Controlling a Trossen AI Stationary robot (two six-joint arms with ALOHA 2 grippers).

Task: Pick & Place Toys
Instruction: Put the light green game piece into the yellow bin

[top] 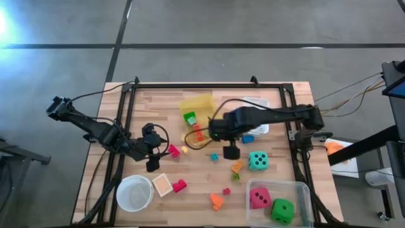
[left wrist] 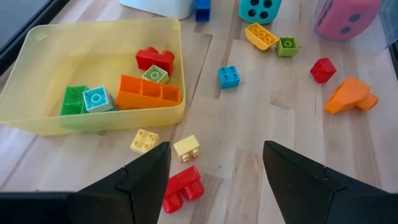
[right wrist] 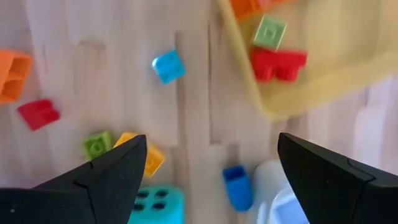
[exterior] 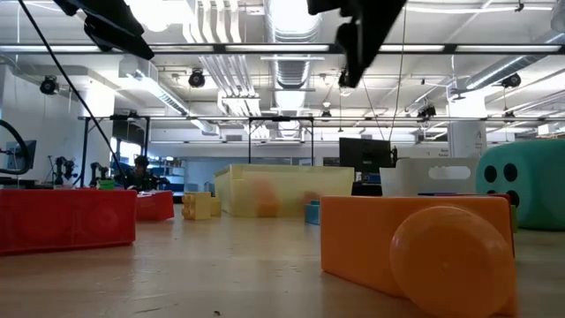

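Observation:
Small toy blocks lie scattered on the wooden table: a blue one (right wrist: pixel 168 66), three red ones (left wrist: pixel 183 186), two yellow ones (left wrist: pixel 186 148), an orange one (top: pixel 216 201). A teal die (top: pixel 257 161) rests on the table. A pink die (top: pixel 259 197) and a green die (top: pixel 282 210) sit in the clear bin (top: pixel 302 190). The yellow bin (left wrist: pixel 37 56) holds red, orange and green blocks. My left gripper (left wrist: pixel 214 186) hovers open above a red block. My right gripper (right wrist: pixel 208 180) hangs open, pointing down, high over the table's middle near the yellow bin, with nothing between its fingers.
A round white bowl (top: pixel 134 193) stands at the near left, with a small white square tray (top: pixel 162 184) beside it. A white bin (top: pixel 258 106) sits at the far side, right of the yellow bin. A black frame (top: pixel 190 85) borders the table.

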